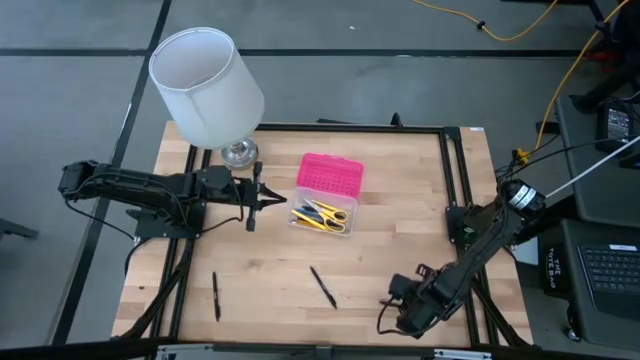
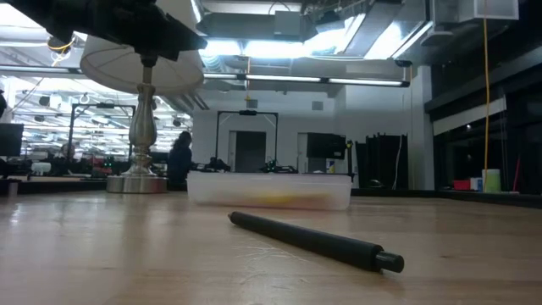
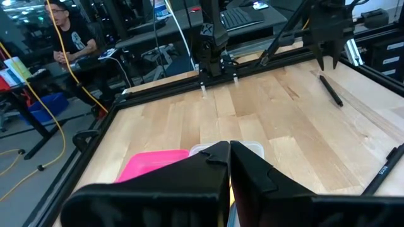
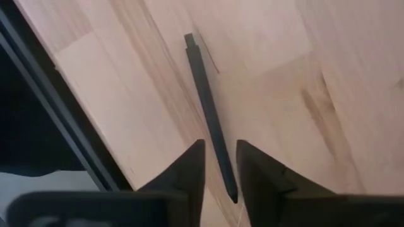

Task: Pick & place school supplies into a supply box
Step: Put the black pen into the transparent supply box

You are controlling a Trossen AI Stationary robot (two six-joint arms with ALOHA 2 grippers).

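Note:
The supply box stands mid-table, its pink lid (image 1: 330, 175) lying open beyond the clear base (image 1: 322, 215), which holds yellow-handled scissors and pens. My left gripper (image 1: 283, 203) hovers shut just off the base's left end (image 3: 252, 148). My right gripper (image 4: 221, 170) points down near the front right edge, open. Its fingers straddle the near end of a black pen (image 4: 208, 101) that lies flat on the wood below them (image 3: 331, 90). Two more black pens (image 1: 216, 296) (image 1: 322, 286) lie on the table's near half.
A lamp with a white shade (image 1: 205, 85) stands at the far left, behind the left arm. Black frame rails (image 1: 455, 170) border the table; one runs close beside the right gripper (image 4: 57, 101). A person (image 3: 69, 38) sits beyond the table.

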